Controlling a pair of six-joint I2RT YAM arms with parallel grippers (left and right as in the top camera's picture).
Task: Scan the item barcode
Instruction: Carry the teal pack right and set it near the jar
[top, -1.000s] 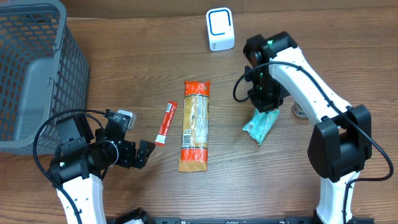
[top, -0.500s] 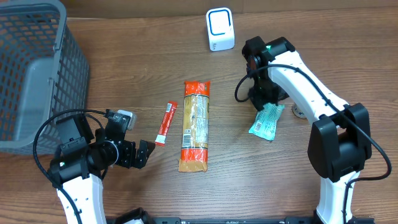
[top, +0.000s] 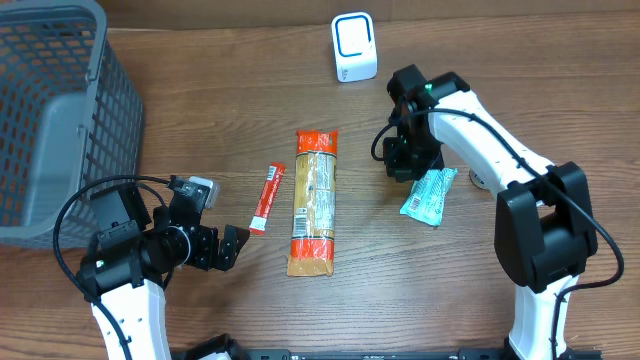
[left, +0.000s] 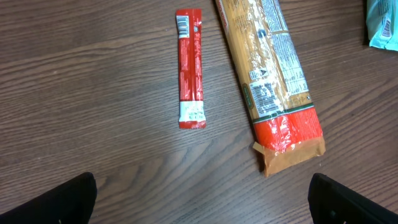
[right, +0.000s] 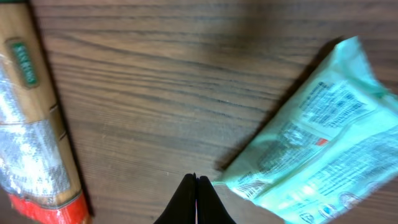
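Note:
A teal packet (top: 428, 195) lies flat on the wooden table, printed side up, and fills the right of the right wrist view (right: 323, 155). My right gripper (top: 401, 160) (right: 197, 186) is shut just left of the packet's edge, with nothing between its fingers. The white scanner with a blue window (top: 354, 46) stands at the back of the table. A long pasta pack (top: 314, 201) (left: 268, 81) and a red stick sachet (top: 267, 197) (left: 189, 68) lie in the middle. My left gripper (top: 228, 247) (left: 202, 208) hangs open and empty in front of the sachet.
A grey plastic basket (top: 60, 120) takes up the back left corner. A small round metal object (top: 481, 179) lies beside the right arm. The pasta pack's red end also shows at the lower left of the right wrist view (right: 50, 208).
The right gripper let go of the teal packet, which settled a little to the right. The gripper then moved left off it and shut again. The left arm has not moved.

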